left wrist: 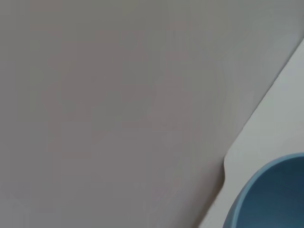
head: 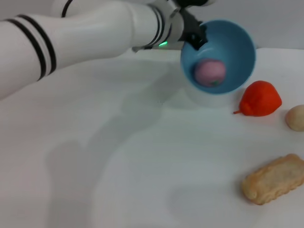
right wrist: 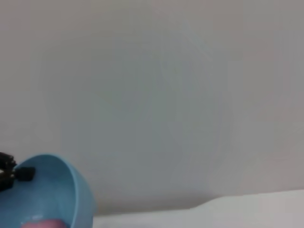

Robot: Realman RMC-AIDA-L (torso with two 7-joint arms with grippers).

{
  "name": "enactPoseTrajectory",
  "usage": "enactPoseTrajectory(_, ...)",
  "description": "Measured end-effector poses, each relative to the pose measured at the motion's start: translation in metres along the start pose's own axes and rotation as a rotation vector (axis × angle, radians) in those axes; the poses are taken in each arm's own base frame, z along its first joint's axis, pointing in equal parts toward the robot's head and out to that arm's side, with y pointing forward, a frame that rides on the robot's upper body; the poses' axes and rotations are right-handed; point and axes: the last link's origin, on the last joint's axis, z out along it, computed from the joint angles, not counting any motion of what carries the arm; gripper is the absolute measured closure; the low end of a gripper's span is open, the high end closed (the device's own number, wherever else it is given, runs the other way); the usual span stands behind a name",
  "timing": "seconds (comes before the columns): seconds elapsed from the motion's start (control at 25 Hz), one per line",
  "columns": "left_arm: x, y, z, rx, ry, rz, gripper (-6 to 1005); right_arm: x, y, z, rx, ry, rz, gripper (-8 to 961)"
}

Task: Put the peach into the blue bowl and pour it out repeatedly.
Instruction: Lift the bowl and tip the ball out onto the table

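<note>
Near edge: a tan biscuit-like block (head: 274, 178) lies on the white table (head: 142, 166), well apart from the working gripper and closer to me than anything else.

Mid table: a red-orange pointed fruit (head: 259, 99) sits just beside the lifted bowl, on the side away from the left gripper; a beige ball (head: 295, 118) lies a little beyond it, farther still from the gripper.

Left gripper: the left gripper (head: 195, 34) is clamped on the rim of the blue bowl (head: 237, 52), on the rim's upper edge nearest the arm. One dark finger shows inside the rim; the bowl hangs from that pinch.

Blue bowl: tipped steeply, mouth turned toward me and up, raised off the table with its shadow beneath it.

Peach: the peach (head: 210, 72) rests inside the bowl, low against the wall, below and just past the gripper's pinch. It has not spilled.

Right gripper: not in sight from the head view; its wrist camera looks across at the bowl (right wrist: 52, 190) from farther off, and a sliver of pink shows in it.

Done: peach is in the bowl, bowl is gripped, lifted and tilted.

Left: I'd judge the pour is only partway; more tilt looks needed before the peach rolls over the lip, then the cycle is to repeat.
</note>
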Motion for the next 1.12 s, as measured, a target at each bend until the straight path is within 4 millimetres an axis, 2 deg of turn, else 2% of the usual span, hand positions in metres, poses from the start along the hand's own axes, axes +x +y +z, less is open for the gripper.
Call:
enactPoseTrajectory(0.12,0.008,0.005,0.001,0.005,0.013,0.124,1000,0.017,-0.001,-0.003,0.029,-0.065,0.038,520)
enactPoseTrajectory(0.28,0.017,0.025,0.0,0.004,0.067,0.31,1000,0.026,-0.002,-0.002,0.059,-0.096,0.03,520)
enactPoseTrajectory(0.6,0.012,0.053,-0.008,0.024,0.182,0.487,1000,0.019,0.002,0.009,0.037,-0.114,0.026,519)
enactPoseTrajectory(0.84,0.005,0.078,-0.02,0.06,0.302,0.731,1001,0.013,0.006,0.017,0.016,-0.119,0.016,519)
enactPoseTrajectory(1.12,0.001,0.087,-0.028,0.118,0.371,0.898,1001,0.013,0.008,0.023,0.011,-0.12,0.028,520)
